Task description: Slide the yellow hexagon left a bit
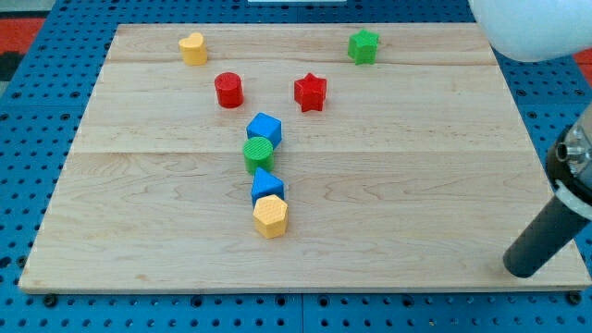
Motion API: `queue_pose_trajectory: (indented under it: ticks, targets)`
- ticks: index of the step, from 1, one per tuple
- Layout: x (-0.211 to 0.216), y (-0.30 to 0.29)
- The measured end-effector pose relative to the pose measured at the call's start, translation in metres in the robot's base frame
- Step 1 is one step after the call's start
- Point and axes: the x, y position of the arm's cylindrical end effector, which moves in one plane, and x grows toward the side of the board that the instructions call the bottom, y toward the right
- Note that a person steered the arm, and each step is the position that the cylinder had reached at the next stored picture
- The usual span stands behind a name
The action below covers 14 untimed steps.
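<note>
The yellow hexagon (271,216) lies on the wooden board (139,203), below the middle. It touches a blue triangular block (267,186) just above it. My tip (521,269) is the lower end of the dark rod at the view's lower right, near the board's right edge. It stands far to the right of the yellow hexagon and touches no block.
Above the blue triangle are a green cylinder (258,154) and a blue cube (265,129) in a column. A red cylinder (228,90), a red star (311,92), a yellow heart-like block (192,48) and a green star (363,45) lie further up.
</note>
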Motion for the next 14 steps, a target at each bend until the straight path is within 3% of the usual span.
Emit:
queue_pose_trajectory:
  ticks: [2, 6, 8, 9, 11, 14]
  targets:
    - [0.0, 0.041]
    - [-0.001, 0.036]
    - [-0.021, -0.022]
    - [-0.059, -0.103]
    - [-0.053, -0.233]
    - [-0.04, -0.268]
